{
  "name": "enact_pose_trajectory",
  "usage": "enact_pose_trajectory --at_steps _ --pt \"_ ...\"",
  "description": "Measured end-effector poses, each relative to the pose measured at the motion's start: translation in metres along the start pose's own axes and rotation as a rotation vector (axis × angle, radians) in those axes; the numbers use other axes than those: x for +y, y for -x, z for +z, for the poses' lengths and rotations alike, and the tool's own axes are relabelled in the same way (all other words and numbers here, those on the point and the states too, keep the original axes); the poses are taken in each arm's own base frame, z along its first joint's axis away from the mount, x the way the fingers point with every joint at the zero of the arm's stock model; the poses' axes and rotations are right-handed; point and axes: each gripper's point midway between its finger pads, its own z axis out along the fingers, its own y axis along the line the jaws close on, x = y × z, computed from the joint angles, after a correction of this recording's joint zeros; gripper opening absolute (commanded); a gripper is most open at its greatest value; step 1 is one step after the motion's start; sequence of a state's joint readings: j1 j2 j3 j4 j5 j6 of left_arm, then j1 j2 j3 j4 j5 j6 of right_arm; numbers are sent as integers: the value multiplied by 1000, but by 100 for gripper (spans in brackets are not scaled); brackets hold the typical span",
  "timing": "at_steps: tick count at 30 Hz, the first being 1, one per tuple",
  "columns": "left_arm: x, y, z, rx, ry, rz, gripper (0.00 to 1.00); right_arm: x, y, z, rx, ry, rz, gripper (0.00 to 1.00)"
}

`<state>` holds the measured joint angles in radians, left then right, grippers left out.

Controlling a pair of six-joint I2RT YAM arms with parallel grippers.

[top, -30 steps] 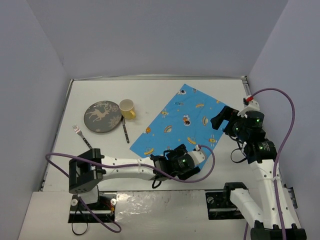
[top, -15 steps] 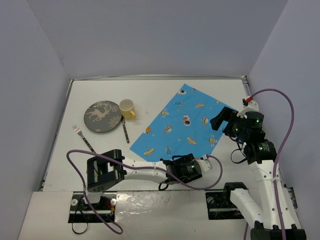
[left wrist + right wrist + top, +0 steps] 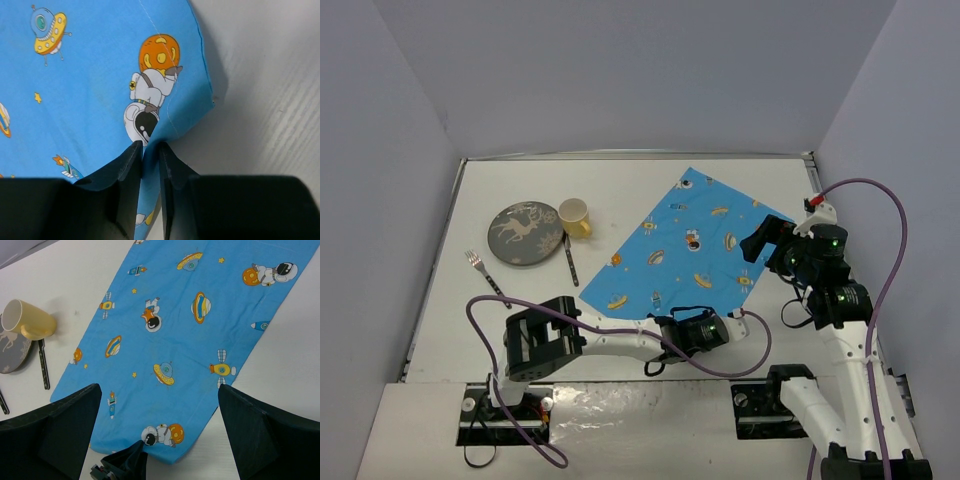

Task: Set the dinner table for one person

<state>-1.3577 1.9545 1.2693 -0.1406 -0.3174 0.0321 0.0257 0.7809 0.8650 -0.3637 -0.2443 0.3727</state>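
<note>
Nearest the bases, the left fingers [image 3: 127,170] are pressed together on the near corner of the blue cloth [image 3: 90,75], pinching only a thin bite of hem beside the printed astronaut. A tug could let the fabric slip free, or drag it askew across the white table [image 3: 620,190] that lies under everything. Farther out, the right fingers [image 3: 70,425] hang spread wide above the cloth's right side, holding nothing, so that side is unanchored and may fold or bunch. Beyond, at the far left, the knife [image 3: 569,258], plate [image 3: 525,234], yellow mug [image 3: 574,216] and fork [image 3: 480,268] sit near the cloth's left corner, where a sweeping cloth could shove the knife or nudge the mug.
</note>
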Motion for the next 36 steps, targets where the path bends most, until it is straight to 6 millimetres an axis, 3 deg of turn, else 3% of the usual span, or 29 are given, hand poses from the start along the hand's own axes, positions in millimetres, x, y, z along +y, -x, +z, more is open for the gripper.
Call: enact_pose_trajectory --at_steps 4,9,19,25,32,36 --pt "17 8 1 -5 21 9 13 0 0 -1 -3 1 -1 100" --pt "54 14 7 -5 54 -7 16 0 0 -1 -3 1 -5 100" --pt "130 26 16 0 71 -61 38 1 6 0 -24 7 -9 100" --pt "133 18 20 20 50 -101 42 1 7 1 -29 7 -8 100" --pt "111 4 9 8 -40 -199 53 2 4 1 -13 15 -7 100" --pt "106 4 6 -6 -69 -259 55 2 1 2 3 17 -5 100"
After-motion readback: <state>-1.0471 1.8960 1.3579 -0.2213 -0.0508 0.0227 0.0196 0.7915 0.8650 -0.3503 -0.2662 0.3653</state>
